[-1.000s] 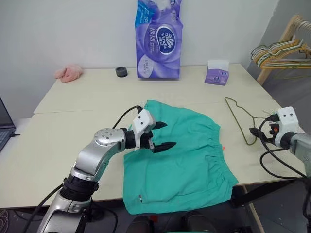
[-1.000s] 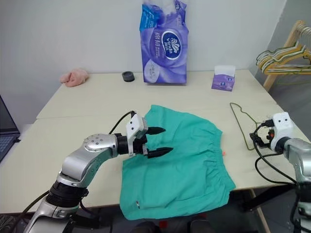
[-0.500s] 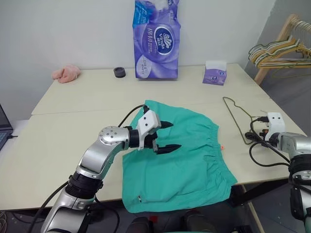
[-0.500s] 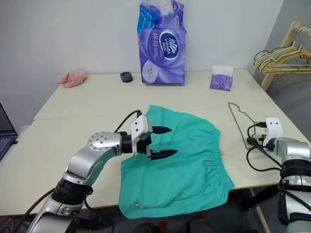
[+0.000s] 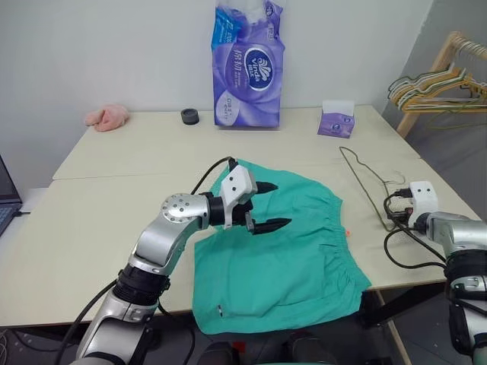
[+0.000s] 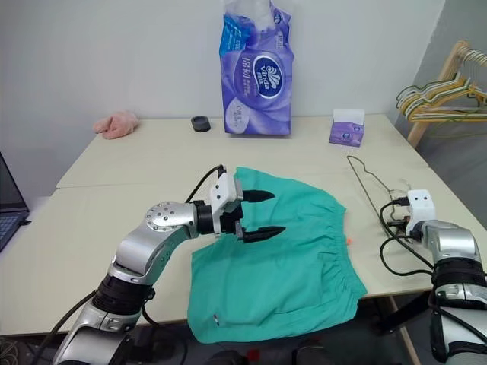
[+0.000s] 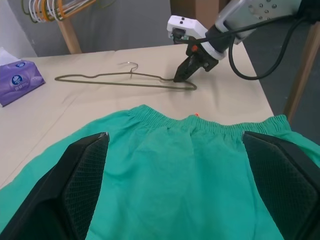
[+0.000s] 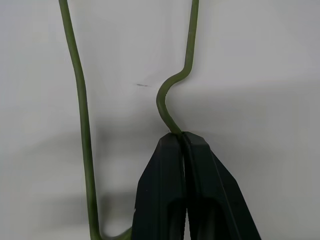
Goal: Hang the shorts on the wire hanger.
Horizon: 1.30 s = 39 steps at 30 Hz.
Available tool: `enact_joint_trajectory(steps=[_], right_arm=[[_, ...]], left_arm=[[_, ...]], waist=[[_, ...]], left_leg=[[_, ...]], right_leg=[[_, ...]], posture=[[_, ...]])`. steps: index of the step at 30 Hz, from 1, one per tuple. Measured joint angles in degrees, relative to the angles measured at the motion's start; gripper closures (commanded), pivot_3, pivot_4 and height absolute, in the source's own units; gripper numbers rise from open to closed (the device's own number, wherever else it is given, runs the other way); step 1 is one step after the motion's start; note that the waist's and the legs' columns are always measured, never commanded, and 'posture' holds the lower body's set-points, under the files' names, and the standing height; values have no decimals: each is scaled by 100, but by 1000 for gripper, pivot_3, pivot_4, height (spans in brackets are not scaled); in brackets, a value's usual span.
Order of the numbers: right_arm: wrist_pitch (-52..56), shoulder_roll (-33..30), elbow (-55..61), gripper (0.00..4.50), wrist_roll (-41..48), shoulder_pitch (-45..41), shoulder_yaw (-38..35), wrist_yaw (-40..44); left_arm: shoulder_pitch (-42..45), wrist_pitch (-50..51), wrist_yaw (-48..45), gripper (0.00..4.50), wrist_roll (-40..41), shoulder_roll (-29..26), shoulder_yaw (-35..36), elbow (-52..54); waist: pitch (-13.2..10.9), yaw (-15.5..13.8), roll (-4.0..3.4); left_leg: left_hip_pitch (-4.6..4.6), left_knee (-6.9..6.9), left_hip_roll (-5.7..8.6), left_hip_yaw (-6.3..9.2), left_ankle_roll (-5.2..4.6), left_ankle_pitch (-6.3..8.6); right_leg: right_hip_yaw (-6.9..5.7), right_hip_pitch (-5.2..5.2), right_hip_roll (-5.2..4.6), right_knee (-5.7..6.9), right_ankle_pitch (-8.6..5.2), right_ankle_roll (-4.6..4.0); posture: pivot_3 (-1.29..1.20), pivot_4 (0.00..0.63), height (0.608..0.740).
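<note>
We see the shorts [image 5: 280,251] spread flat on the table [image 5: 114,182], their lower hem draped over its near edge. Above the shorts' left part, our left gripper [image 5: 268,205] hovers with its fingers spread wide, grasping nothing. Just to the right of the shorts' waistband lies the wire hanger [image 5: 364,182], flat on the tabletop. Our right gripper [image 8: 184,142] is clenched on the wire hanger near the end closest to us, its fingers pinched together around the thin wire.
</note>
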State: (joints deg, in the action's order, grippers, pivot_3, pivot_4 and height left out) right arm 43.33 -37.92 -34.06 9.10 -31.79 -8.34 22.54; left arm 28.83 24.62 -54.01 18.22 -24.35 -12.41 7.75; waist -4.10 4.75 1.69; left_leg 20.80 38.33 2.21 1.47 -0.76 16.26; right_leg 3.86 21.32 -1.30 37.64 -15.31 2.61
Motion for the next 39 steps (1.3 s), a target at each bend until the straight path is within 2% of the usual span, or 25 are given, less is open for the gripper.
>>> enact_joint_trajectory(steps=[5,10,15,19,22,26,31,39], right_arm=[[37,6,503,4491,-19,277,-98,-170],[-233,-456,1988,4491,-382,1040,350,117],[-1297,-991,3742,4491,-1036,1631,918,369],[-2163,-1041,4578,4491,-1552,1839,1362,389],[-2902,-1112,4781,4491,-2041,1913,1583,336],[-3765,-1116,4866,4491,-2591,1956,1730,249],[-4567,-1122,4877,4491,-3043,1931,1733,232],[-5113,-1007,4878,4491,-3258,1647,1739,392]], left_arm=[[170,-47,225,0,0,106,330,-413],[539,-38,402,0,-9,107,641,-1095],[1474,-26,408,0,97,46,1120,-2244],[2121,50,-177,0,207,-385,1310,-3178],[2326,-13,-782,0,113,-694,1250,-3920],[2346,-172,-1847,0,-272,-1107,726,-4455],[2183,-244,-2706,0,-443,-1208,354,-4362],[1702,-91,-3030,0,-531,-1137,170,-3789]], waist=[[1,1,-16],[-11,17,-52],[-10,72,-54],[-10,127,-55],[-11,146,-54],[-14,167,-53],[-14,148,-53],[-14,177,-53]], left_leg=[[6,-8,2,-1,0,0],[31,-19,4,-8,0,0],[64,-14,-2,-9,2,-1],[65,-17,0,-10,2,-1],[67,-16,7,-9,3,0],[77,-16,8,-7,3,0],[89,-12,7,0,3,0],[87,1,6,-1,2,1]], right_leg=[[3,10,-1,0,-1,2],[8,47,0,11,-2,5],[8,93,6,32,-13,27],[9,95,7,29,-17,34],[8,96,1,25,-7,16],[7,103,-1,21,-6,14],[3,110,-4,22,-6,13],[5,108,-3,36,-6,13]], posture=[[-120,42,740],[-130,45,740],[-143,48,740],[-152,50,740],[-155,52,740],[-162,55,740],[-164,56,740],[-161,60,740]])
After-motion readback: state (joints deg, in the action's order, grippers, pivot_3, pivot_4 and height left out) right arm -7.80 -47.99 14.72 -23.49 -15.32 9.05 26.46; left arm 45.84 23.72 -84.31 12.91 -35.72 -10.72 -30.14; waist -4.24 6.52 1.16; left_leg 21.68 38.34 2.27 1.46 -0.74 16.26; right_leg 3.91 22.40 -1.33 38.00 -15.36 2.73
